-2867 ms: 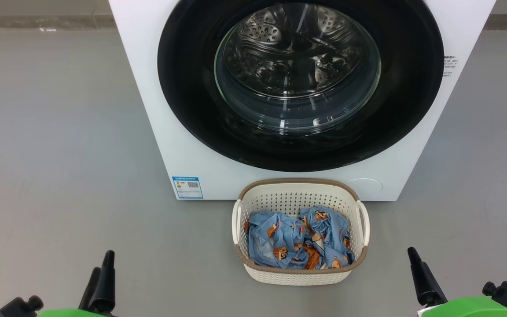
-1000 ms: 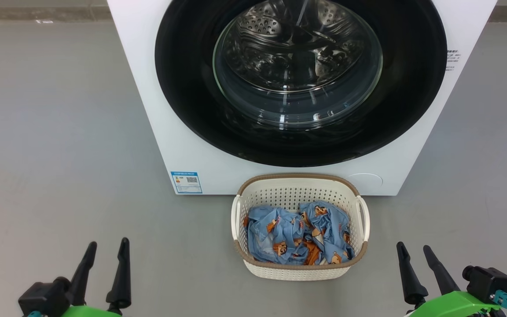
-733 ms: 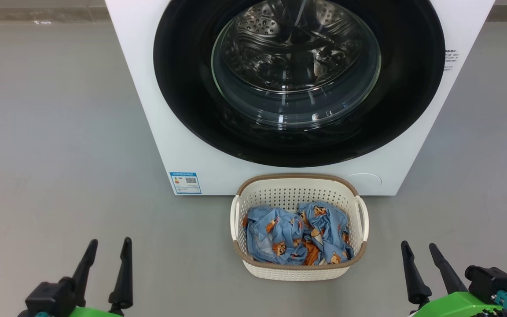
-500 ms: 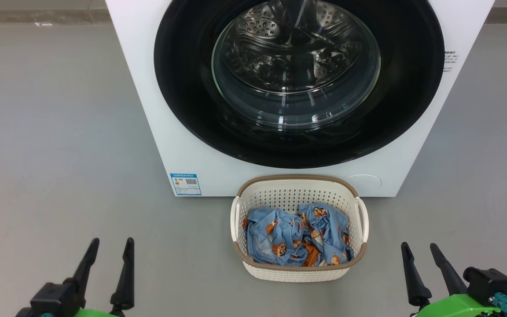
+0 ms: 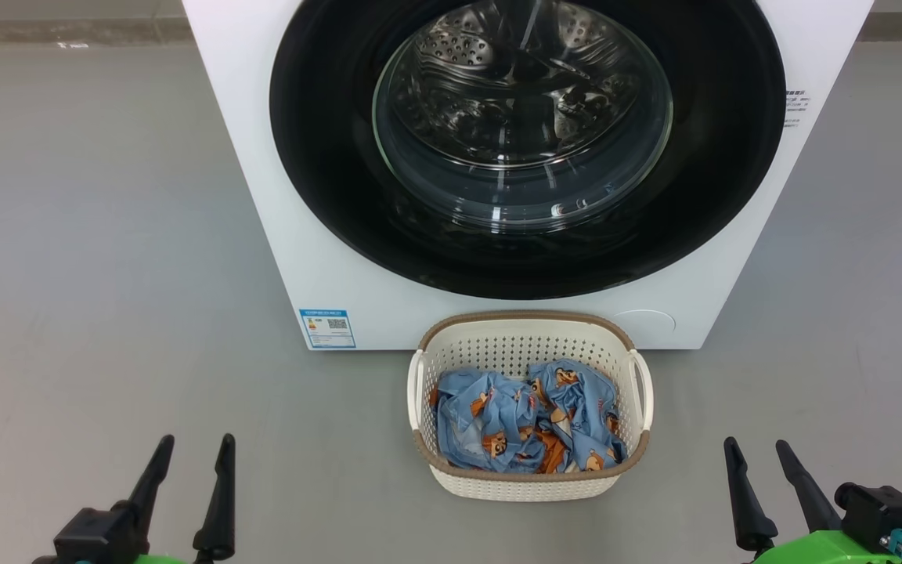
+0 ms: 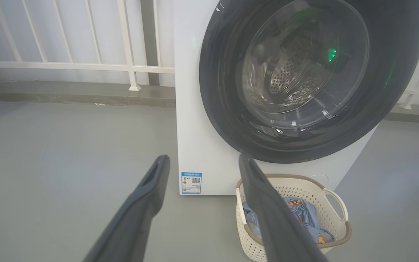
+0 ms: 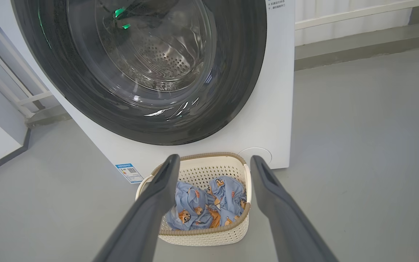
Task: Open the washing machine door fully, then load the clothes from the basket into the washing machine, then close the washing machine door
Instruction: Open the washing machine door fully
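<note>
Plainly, the washing machine door [image 5: 525, 149] is sitting shut, flush against the front of the washing machine [image 5: 326, 258]. It is ahead of and above the left end effector [image 5: 196, 440] and the right end effector [image 5: 755, 444], lying between the two. Its wide black rim is looking glossy and smooth, so I am judging it slippery to a pinch. The bulging glass centre is offering nothing to hold, and through it the steel drum [image 5: 498, 78] is showing. The door is probably swinging stiffly on a hinge and carrying real weight in that glass, so it is calling for a hooked pull at the rim's outer edge rather than a squeeze. No handle or recess is showing clearly, and I cannot tell which side is bearing the hinge. Nearer, the basket [image 5: 529, 486] is standing on the floor [image 5: 106, 274] just in front of the machine, ahead and to the right of the left end effector, ahead and to the left of the right end effector, and well apart from both. The clothes [image 5: 525, 419] are lying crumpled inside it, below its rim. They are looking soft and light, likely draping and trailing when lifted, so a deep pinch into a bunched fold is seeming the safest hold. Both end effectors are hanging low over the floor, each standing apart with a clear gap and holding nothing. A blue label [image 5: 327, 328] is sitting on the machine's lower front, ahead of the left end effector. With the door not yet opened, the first step is waiting.
</note>
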